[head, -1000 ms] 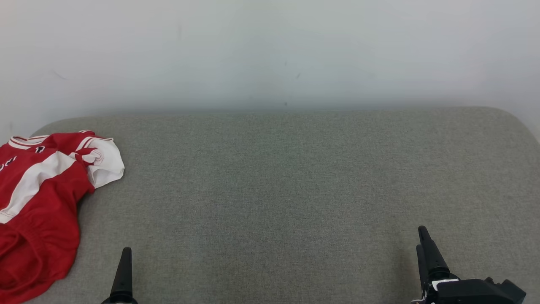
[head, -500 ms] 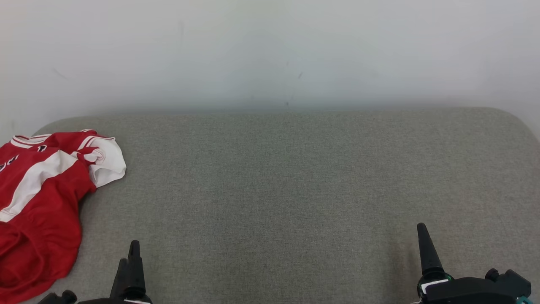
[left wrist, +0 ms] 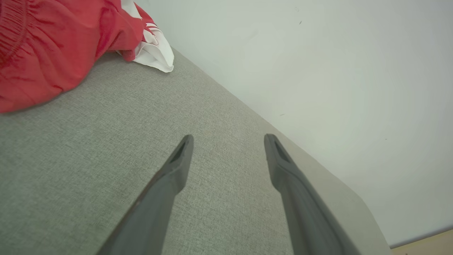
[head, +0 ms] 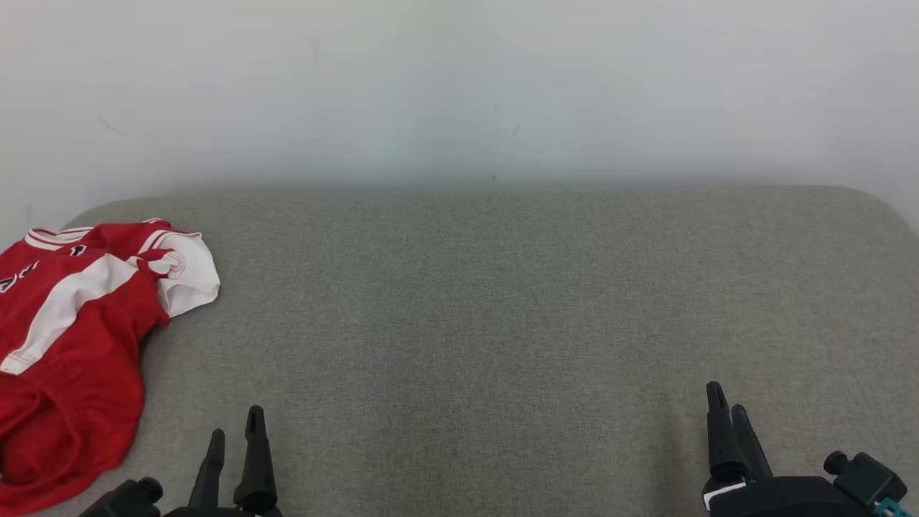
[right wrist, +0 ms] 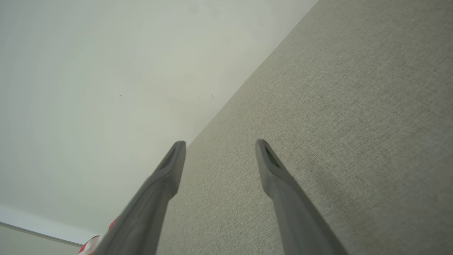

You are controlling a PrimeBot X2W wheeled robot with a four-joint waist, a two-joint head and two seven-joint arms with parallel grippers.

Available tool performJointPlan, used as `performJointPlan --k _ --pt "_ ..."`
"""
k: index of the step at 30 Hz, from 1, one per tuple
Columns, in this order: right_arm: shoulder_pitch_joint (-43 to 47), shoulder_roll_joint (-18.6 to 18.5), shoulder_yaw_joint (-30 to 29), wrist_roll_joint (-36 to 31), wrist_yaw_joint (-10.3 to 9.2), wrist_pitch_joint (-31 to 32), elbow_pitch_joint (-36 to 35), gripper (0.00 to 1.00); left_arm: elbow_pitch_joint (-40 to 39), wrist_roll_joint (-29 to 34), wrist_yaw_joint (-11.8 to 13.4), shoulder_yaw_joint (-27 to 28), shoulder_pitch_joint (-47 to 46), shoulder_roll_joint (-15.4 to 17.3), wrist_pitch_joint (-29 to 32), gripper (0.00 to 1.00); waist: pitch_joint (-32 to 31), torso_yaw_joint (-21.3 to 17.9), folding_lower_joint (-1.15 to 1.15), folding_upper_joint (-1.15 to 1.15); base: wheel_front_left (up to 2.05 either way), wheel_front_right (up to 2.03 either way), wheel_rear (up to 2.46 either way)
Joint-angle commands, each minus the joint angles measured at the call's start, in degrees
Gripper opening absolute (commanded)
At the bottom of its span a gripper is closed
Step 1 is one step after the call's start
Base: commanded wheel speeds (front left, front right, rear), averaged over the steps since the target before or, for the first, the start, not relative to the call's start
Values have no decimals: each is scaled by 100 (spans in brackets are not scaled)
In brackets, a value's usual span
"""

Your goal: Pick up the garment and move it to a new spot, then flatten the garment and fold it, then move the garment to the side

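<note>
A pale, plain wall (head: 459, 86) takes up the far half of the head view, marked by a few faint scuffs. Below it a broad grey fabric cushion (head: 474, 301) with rounded far corners runs from left to right across the scene.

The garment (head: 72, 337) — a red jersey with a white band, a white sleeve and a striped collar — lies crumpled along the cushion's left end, its left part cut off by the picture's edge. It rests on the fabric, and neither gripper touches it.

The right gripper (head: 725, 398) sits at the near right, its two dark fingers pointing toward the wall. Its own wrist view shows the jaws spread wide, with nothing between them but bare cushion. The left gripper (head: 235, 422) sits at the near left, just right of the garment's near hem yet apart from it. Its jaws are also wide and empty — in the left wrist view the red cloth lies well off to one side of the fingers.

A sliver of tan floor (left wrist: 424, 244) shows past the cushion's corner in the left wrist view.
</note>
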Motion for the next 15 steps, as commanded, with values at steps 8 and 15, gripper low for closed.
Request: performJointPlan --k 8,15 --pt "17 -6 -9 -869 13 -195 108 100 1 928 12 -154 15 47 -196 100 -38 29 0 0 0 0 0" --pt "34 -5 15 -1319 14 -304 169 100 -10 1474 25 -237 44 66 -301 100 -52 25 0 0 0 0 0"
